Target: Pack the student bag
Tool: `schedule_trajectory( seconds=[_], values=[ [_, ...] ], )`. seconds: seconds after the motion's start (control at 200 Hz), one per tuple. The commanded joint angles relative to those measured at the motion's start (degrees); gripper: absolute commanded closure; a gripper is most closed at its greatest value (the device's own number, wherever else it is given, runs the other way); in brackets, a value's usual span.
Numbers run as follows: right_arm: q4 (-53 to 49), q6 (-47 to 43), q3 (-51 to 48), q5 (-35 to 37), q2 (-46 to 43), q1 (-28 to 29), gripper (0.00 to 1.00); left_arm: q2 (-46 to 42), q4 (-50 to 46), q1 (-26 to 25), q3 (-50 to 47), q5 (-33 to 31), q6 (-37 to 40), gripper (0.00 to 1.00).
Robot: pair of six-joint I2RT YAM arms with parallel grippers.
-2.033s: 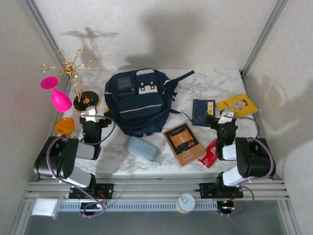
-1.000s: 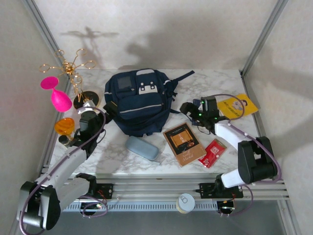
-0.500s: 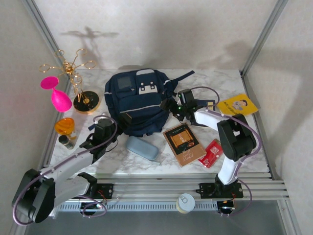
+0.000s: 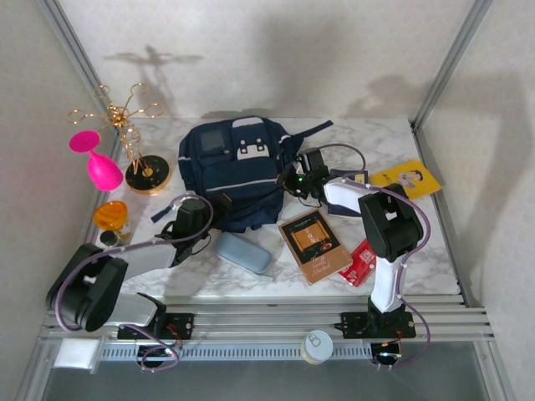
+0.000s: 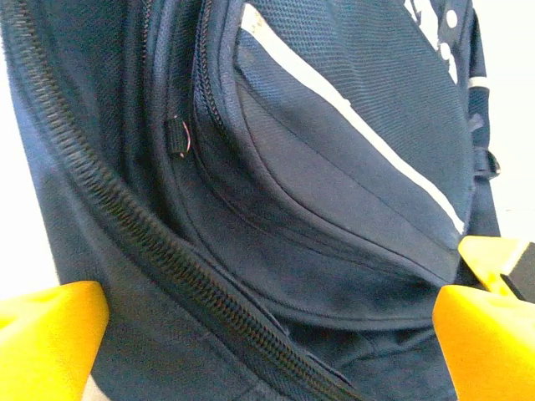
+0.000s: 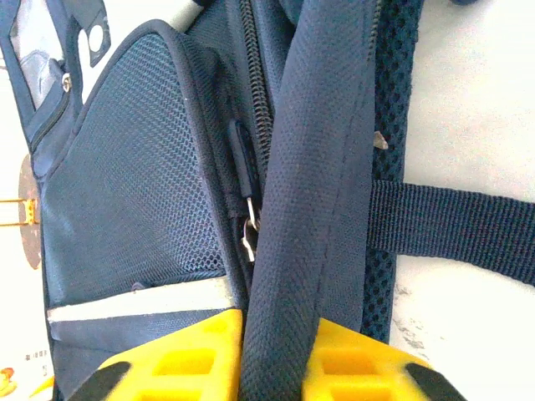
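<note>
**Right gripper clamped on bag edge, left gripper wide open at bag's lower corner**

- Student bag (image 4: 236,174) lies flat on the marble table (image 4: 393,138), front pocket up, just to the 12 o'clock side of table centre.
- Right gripper (image 4: 298,180) sits at the bag's 3 o'clock edge. In the right wrist view its yellow fingers (image 6: 180,361) press from both sides on a padded navy band (image 6: 305,209) of the bag: closed on the bag. A metal zip pull (image 6: 248,232) hangs just beside the band.
- Left gripper (image 4: 195,216) is at the bag's 7 o'clock corner. In the left wrist view its yellow fingers (image 5: 46,338) stand far apart, holding nothing, with bag fabric and a heavy zip (image 5: 159,255) between them.
- Grey-blue case (image 4: 243,252) lies at the bag's 6 o'clock and a brown book (image 4: 314,244) at 4 o'clock, neither touching it.
</note>
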Motion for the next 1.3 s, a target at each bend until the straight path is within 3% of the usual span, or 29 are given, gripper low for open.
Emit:
schedule_trajectory(
  seconds=[0.0,0.095,0.385,0.576,0.661,0.731,0.806,0.886,1.031,1.166,1.297],
  values=[
    [1.4,-1.3,1.9,-0.9,-2.1,-0.3,0.91,4.3,5.1,-0.3,3.4,-2.3,1.1,0.01],
    [-0.3,-1.9,1.3,-0.6,-5.0,-0.4,1.00,7.8,7.6,-0.3,5.8,-1.6,1.2,0.01],
    [2.4,2.2,-8.5,-1.9,-15.8,0.3,1.00,16.5,8.8,2.5,16.9,0.5,3.9,0.01],
    [5.1,6.9,-12.5,1.1,-18.0,7.1,0.97,18.4,2.3,7.8,25.2,3.9,8.3,0.01],
    [5.8,10.1,-13.4,6.8,-17.6,11.3,0.94,19.2,-1.5,9.9,27.3,4.1,10.4,0.01],
    [6.6,13.0,-13.3,11.4,-16.5,14.8,0.86,19.7,-5.9,11.2,28.8,2.4,11.8,0.01],
    [9.4,13.4,-11.9,11.7,-14.3,17.0,0.80,19.6,-10.2,12.4,29.6,1.2,13.1,0.01],
    [6.0,12.6,-8.9,12.1,-12.7,18.0,0.68,17.7,-12.2,13.5,28.3,1.1,13.4,0.01],
    [4.0,9.4,-12.8,12.6,-18.5,18.2,0.48,9.3,-12.1,13.6,22.7,4.3,13.8,0.01],
    [-3.5,4.4,-14.5,13.2,-24.3,15.8,0.31,1.5,-14.6,11.9,18.7,7.4,11.7,0.01],
    [-7.8,-0.5,-15.1,10.1,-26.8,9.9,0.24,-5.2,-17.4,5.4,15.4,6.7,10.9,0.01]
  ],
)
